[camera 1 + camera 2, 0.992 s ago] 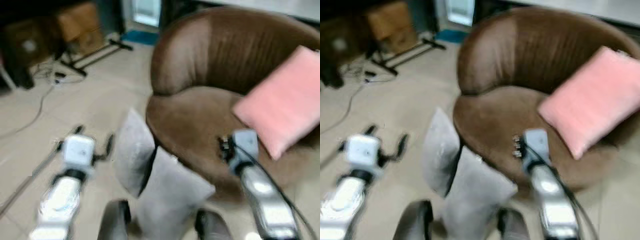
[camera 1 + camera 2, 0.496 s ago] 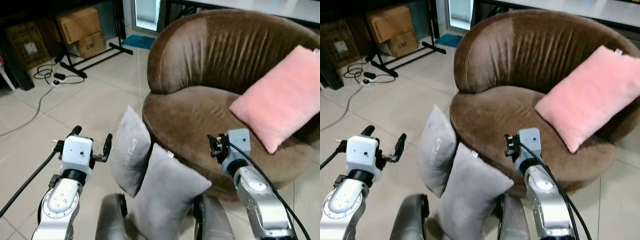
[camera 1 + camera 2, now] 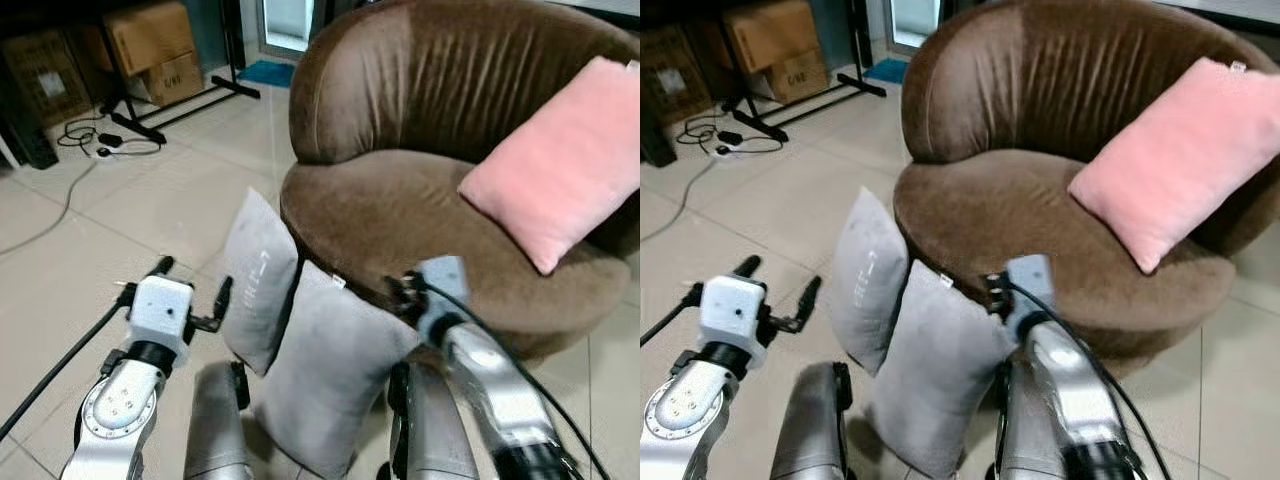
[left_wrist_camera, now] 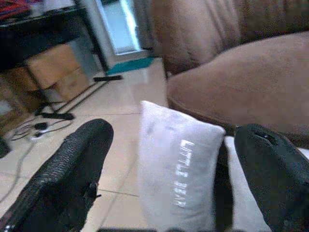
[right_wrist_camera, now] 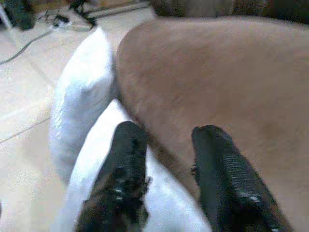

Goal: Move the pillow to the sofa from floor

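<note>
Leaning closer than half a second before, head views: two grey pillows [image 3: 320, 385] on the floor against the brown sofa [image 3: 400, 215]. Left tool [image 4: 164, 174] spread, facing one. Right tool [image 5: 166, 174] spread, poised above the other.

The sofa [image 3: 420, 190] is showing a matt brown velvety cloth. Against its front, two grey pillows [image 3: 330, 380] are looking like soft woven cloth. Beside the sofa, the tiled floor [image 3: 120, 230] is gleaming smooth and slightly glossy.
</note>
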### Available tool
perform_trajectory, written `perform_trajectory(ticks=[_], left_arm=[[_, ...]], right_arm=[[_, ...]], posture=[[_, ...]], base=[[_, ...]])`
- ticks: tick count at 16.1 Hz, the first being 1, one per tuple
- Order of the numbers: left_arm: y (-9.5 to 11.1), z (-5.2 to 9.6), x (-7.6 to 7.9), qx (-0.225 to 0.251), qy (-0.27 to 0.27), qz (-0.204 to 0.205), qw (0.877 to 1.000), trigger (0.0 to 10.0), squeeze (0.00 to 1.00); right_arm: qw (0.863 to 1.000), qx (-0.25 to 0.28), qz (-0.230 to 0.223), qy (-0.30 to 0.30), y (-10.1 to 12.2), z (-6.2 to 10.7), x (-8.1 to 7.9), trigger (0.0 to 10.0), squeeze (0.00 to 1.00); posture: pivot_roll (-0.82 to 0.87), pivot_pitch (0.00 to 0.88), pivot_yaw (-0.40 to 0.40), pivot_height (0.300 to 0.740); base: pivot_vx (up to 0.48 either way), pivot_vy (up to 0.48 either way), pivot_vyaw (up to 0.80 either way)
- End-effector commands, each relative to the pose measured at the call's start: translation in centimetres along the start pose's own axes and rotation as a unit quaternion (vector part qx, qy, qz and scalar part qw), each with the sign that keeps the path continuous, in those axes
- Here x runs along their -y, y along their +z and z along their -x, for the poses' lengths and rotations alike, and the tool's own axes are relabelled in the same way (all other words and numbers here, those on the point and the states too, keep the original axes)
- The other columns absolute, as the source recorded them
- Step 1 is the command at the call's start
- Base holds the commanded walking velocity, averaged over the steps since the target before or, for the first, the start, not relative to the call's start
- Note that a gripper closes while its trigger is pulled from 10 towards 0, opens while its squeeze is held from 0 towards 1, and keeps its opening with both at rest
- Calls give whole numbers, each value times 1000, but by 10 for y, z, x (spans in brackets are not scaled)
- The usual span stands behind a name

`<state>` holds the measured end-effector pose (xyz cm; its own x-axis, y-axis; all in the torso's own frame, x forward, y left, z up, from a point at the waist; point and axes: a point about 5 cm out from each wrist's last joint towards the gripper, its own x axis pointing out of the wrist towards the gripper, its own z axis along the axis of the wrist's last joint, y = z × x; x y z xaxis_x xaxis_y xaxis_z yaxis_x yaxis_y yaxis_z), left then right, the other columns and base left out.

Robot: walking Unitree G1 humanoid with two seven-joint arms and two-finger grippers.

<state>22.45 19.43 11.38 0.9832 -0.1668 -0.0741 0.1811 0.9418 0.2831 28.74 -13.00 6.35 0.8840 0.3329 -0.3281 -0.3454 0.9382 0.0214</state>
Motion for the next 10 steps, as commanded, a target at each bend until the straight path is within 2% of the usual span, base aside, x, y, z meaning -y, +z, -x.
perform_trajectory(ticks=[1, 2, 3, 5, 8, 10], left_arm=[[0, -2, 5, -8, -31, 2, 999, 10000, 0], [-2, 1, 8, -19, -66, 6, 998, 10000, 0], [-3, 5, 12, -33, -111, 12, 993, 10000, 0], [-4, 13, 16, -46, -166, 13, 985, 10000, 0], [-2, 25, 14, -67, -216, 7, 974, 10000, 0], [-2, 33, 7, -77, -218, 1, 973, 10000, 0]], right_arm=[[1000, -8, 10, 19, -2, -8, -1, 10000, 1000], [998, -35, 19, 41, -8, -17, -4, 10000, 1000], [993, -90, 38, 68, -21, -22, -5, 10000, 1000], [985, -140, 53, 86, -36, -24, -2, 10000, 1000], [986, -149, 48, 57, -38, -34, 6, 10000, 1000], [985, -157, 58, 43, -38, -37, 7, 10000, 1000]], posture=[[30, 0, -8, 463], [40, 0, -14, 463], [55, 0, -23, 463], [84, 0, -35, 463], [116, 0, -41, 463], [130, 29, -35, 463]], base=[[0, 0, 0], [0, 0, 0], [0, 0, 0], [0, 0, 0], [0, 0, 0], [0, 0, 0]])
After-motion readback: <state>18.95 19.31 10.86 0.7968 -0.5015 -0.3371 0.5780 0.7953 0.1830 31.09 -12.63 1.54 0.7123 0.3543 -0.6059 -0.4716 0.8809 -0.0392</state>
